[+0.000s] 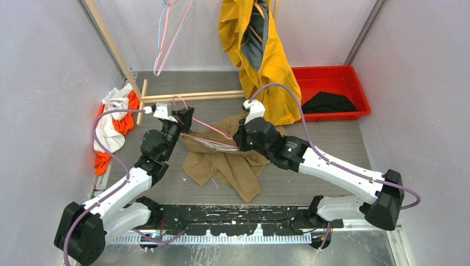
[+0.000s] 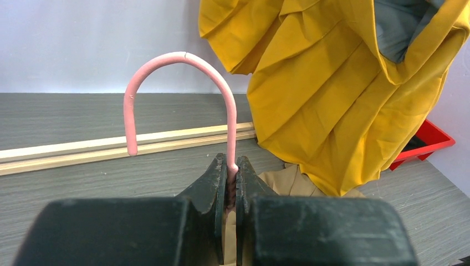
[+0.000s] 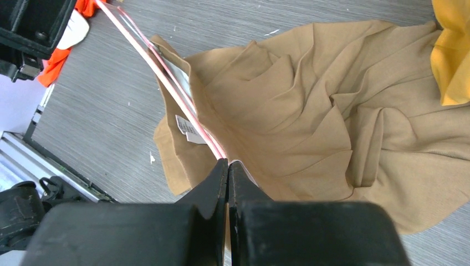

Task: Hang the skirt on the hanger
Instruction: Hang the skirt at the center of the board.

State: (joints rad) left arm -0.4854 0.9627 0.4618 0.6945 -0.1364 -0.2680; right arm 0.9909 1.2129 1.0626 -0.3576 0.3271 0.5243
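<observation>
The tan skirt lies crumpled on the grey table between the two arms. A pink wire hanger runs across its upper edge. My left gripper is shut on the hanger's neck just below the hook, which stands upright above the jaws of this left gripper. My right gripper is shut at the skirt's waistband, where the white inner edge and label show. The hanger wire runs straight up to its tips; whether the wire is pinched too I cannot tell.
A yellow garment hangs at the back, close behind the right gripper. A red bin holding black cloth sits back right. White and orange clothes are piled at the left wall. A wooden rail lies across the back, with spare hangers above.
</observation>
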